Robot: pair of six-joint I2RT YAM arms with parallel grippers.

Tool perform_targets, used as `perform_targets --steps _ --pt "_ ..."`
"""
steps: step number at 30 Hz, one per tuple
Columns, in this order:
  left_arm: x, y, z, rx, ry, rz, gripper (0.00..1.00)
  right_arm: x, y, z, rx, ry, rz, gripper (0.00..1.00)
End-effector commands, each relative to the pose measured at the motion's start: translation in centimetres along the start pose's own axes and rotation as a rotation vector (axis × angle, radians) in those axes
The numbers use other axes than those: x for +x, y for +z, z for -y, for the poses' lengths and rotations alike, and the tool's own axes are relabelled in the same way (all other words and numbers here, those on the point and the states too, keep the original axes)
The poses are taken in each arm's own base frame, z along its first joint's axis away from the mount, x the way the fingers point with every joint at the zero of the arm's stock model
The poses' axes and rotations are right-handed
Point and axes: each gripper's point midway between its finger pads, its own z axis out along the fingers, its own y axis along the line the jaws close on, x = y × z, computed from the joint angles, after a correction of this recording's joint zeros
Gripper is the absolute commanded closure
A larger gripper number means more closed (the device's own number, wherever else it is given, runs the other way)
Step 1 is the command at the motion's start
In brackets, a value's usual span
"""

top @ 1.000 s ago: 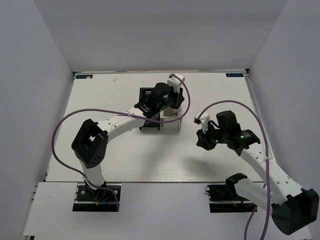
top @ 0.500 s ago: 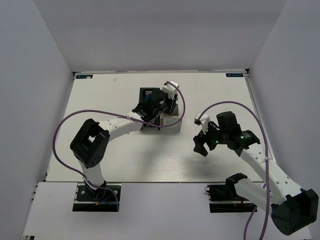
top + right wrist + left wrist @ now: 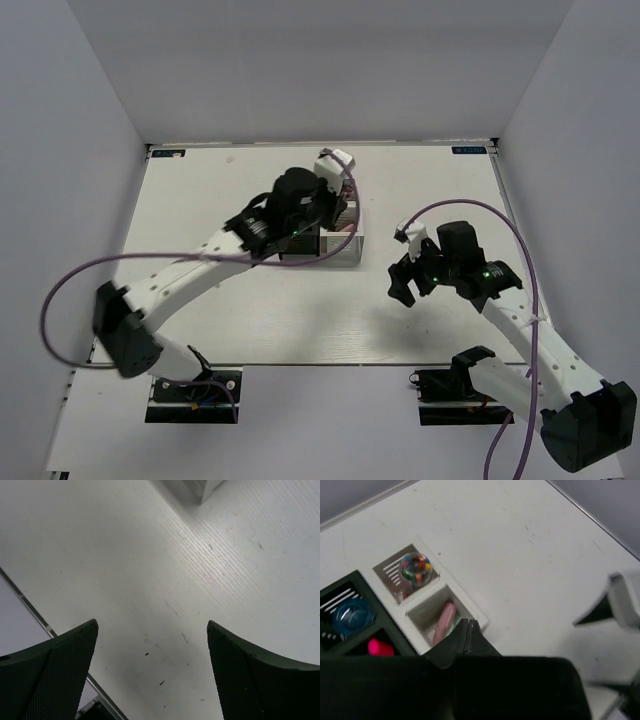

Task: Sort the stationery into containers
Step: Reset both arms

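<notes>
Left gripper (image 3: pixel 468 625): black fingers pressed together to one point, nothing between them. In the wrist view the tips overlap the rim of one white compartment; whether they touch it cannot be told.

Block of four small square bins (image 3: pixel 340 252), two black and two white, joined two by two: stands near the middle of the white table (image 3: pixel 250 310), somewhat toward its far edge.
- White compartment under the fingertips: pink translucent stick (image 3: pixel 444 622), lying slanted just beside the tips.
- Other white compartment: round multi-coloured bundle (image 3: pixel 415 567) on the slatted bottom.
- Black compartment: round blue tape roll (image 3: pixel 352 615).
- Other black compartment: red-pink marker end (image 3: pixel 380 647); the rest is hidden.

Right gripper (image 3: pixel 152 625): fingers spread wide, holding nothing, over bare table right of the bins and apart from them. A white bin corner shows at the top of its view.
</notes>
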Motion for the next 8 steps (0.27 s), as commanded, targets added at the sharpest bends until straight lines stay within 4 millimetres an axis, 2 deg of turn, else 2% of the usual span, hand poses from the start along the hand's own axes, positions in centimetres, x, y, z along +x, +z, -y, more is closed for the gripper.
perform_targets --steps 1,2,3,4,5,6,7,8 --pt "-0.5 -9.4 0.0 -0.002 -0.038 -0.062 1.00 -2.6 -0.9 1.3 0.091 0.038 0.108 0.10" --pt "1.1 -10.6 -0.7 -0.032 -0.045 -0.100 1.00 -2.6 -0.9 2.0 0.132 0.038 0.115 0.10" --pt "5.8 -12.0 -1.6 -0.056 -0.043 -0.169 0.96 -2.9 -0.7 2.0 0.143 0.078 0.137 0.10" --pt "8.5 -14.3 -3.1 -0.120 -0.058 -0.199 0.41 -2.9 -0.8 2.4 0.166 0.094 0.146 0.10" --pt "7.5 -15.6 -4.5 -0.187 -0.084 -0.154 0.11 -2.7 -0.8 3.3 0.220 0.142 0.142 0.10" --pt "13.1 -16.2 -5.7 -0.241 -0.068 -0.255 0.00 -3.1 -1.0 3.5 0.239 0.175 0.148 0.10" --pt "12.6 -19.1 -7.4 -0.311 -0.083 -0.180 0.00 -3.3 -1.1 4.1 0.275 0.231 0.139 0.10" --pt "15.1 -19.7 -8.5 -0.359 -0.087 -0.214 0.00 -3.6 -1.2 4.5 0.294 0.241 0.142 0.10"
